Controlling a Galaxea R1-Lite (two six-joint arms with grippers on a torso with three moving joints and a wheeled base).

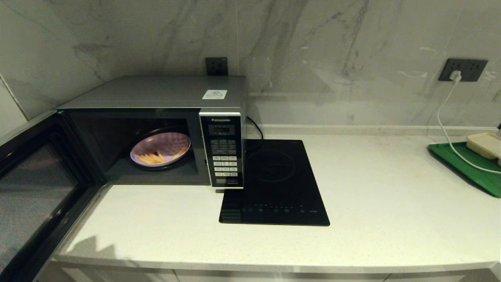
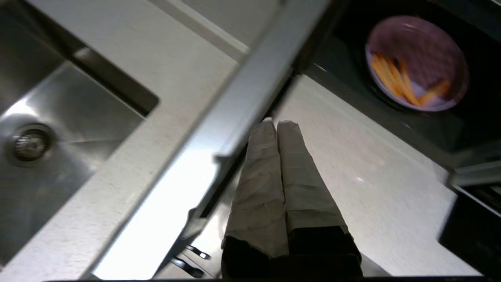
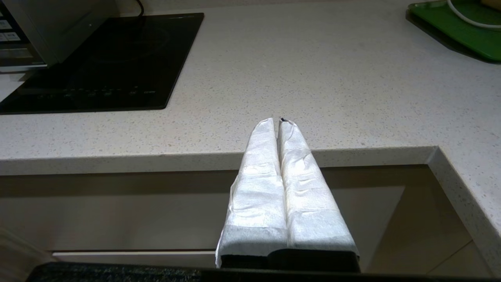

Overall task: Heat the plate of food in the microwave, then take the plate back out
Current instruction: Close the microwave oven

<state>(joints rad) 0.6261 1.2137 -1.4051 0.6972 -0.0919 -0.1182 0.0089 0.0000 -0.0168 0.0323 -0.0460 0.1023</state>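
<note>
The silver microwave (image 1: 164,98) stands at the back left of the counter with its door (image 1: 31,188) swung wide open to the left. Inside its cavity sits the lilac plate of food (image 1: 160,149), fries along its near side; the left wrist view also shows the plate (image 2: 417,64). My left gripper (image 2: 277,122) is shut and empty, hovering beside the top edge of the open door (image 2: 219,129), in front of the cavity. My right gripper (image 3: 277,120) is shut and empty, held low in front of the counter's front edge. Neither gripper shows in the head view.
A black induction hob (image 1: 274,184) lies right of the microwave. A green tray (image 1: 465,168) with a beige lidded box (image 1: 485,145) and a white cable (image 1: 446,125) sits at the far right. A steel sink (image 2: 47,129) lies left of the door.
</note>
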